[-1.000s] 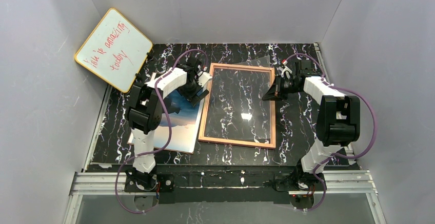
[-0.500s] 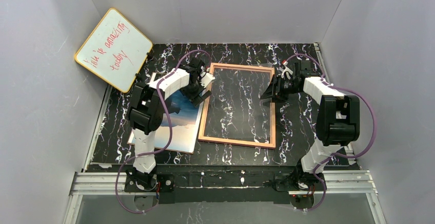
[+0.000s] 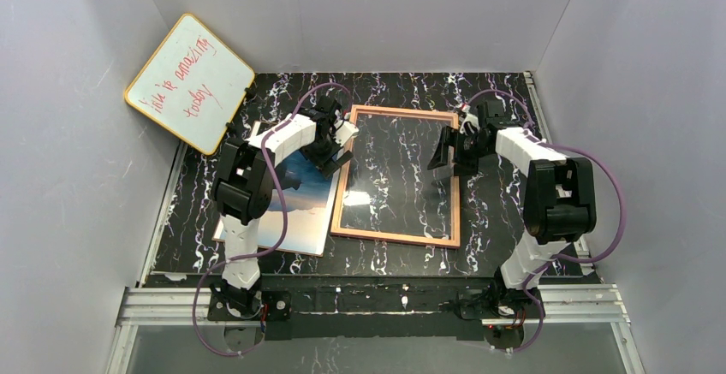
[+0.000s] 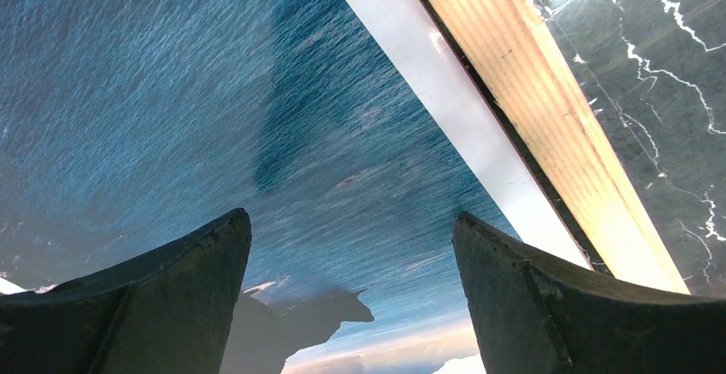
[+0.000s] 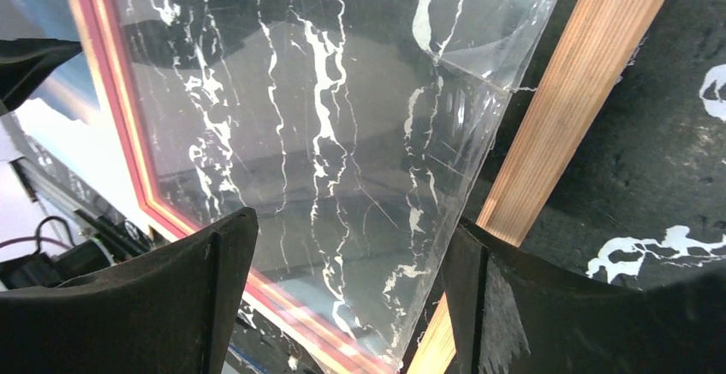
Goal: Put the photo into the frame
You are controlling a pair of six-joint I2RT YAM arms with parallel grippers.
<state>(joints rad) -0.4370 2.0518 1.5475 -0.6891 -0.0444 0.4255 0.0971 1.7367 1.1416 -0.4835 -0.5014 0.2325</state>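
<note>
Top external view: left gripper (image 3: 332, 158) and right gripper (image 3: 443, 156) flank the frame (image 3: 395, 237), jaws wide and empty; a careless dip could skew its loose-looking pane (image 3: 394, 177).

Top camera: high behind my arm bases, looking down and forward over whole table (image 3: 488, 207), far off. Left wrist camera: very near, facing down past my left gripper (image 4: 349, 218) onto photo (image 4: 171, 92), frame (image 4: 548, 126) rail at right. Right wrist camera: near, looking past my right gripper (image 5: 351, 222) over frame's right rail and pane (image 5: 342, 117). All three views share frame.
</note>
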